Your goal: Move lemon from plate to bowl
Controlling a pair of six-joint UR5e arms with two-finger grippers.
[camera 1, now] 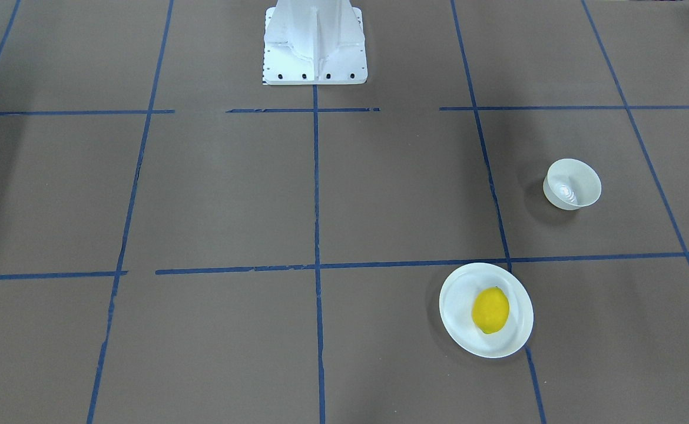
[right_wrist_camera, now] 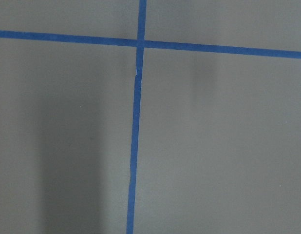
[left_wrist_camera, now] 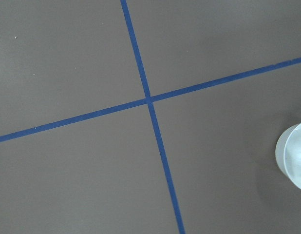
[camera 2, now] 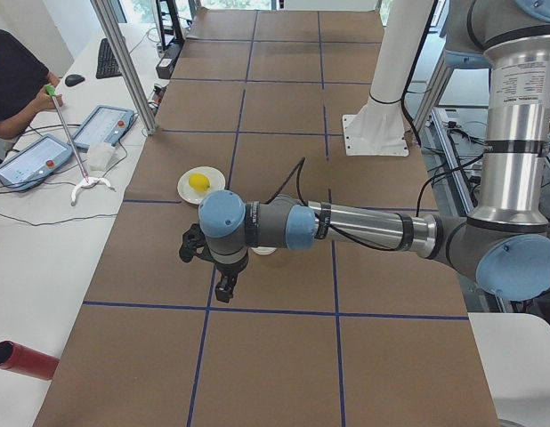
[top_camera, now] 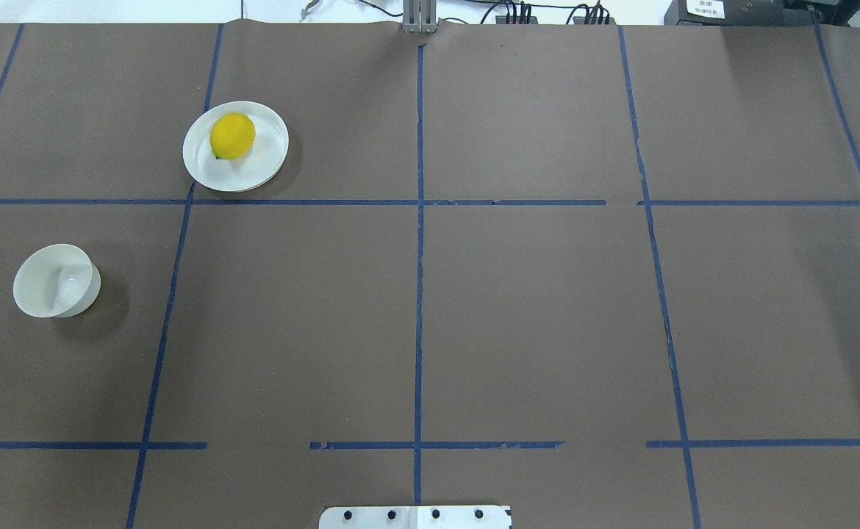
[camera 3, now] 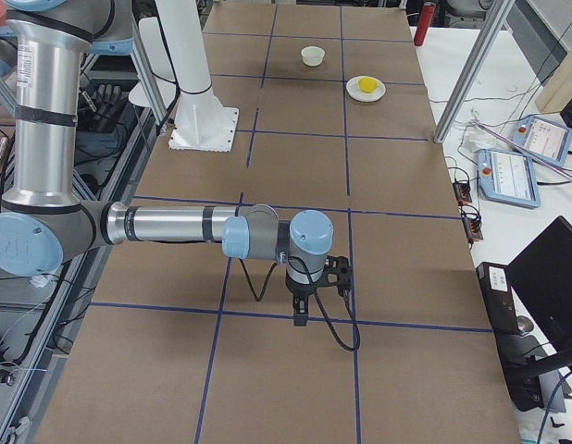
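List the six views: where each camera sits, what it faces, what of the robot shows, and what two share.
Front-facing: across the table, steeply down toward the robot's base; lemon on plate, bowl; no arms.
Overhead: behind the robot, forward and down; base edge only.
Exterior left: robot's left end; left arm near, left hand pointing down.
Exterior right: opposite end; right arm near, right hand down.
Left wrist: down on blue tape, bowl's rim; no body.
Right wrist: tape only.
Shared: front-facing and overhead both show lemon on plate.
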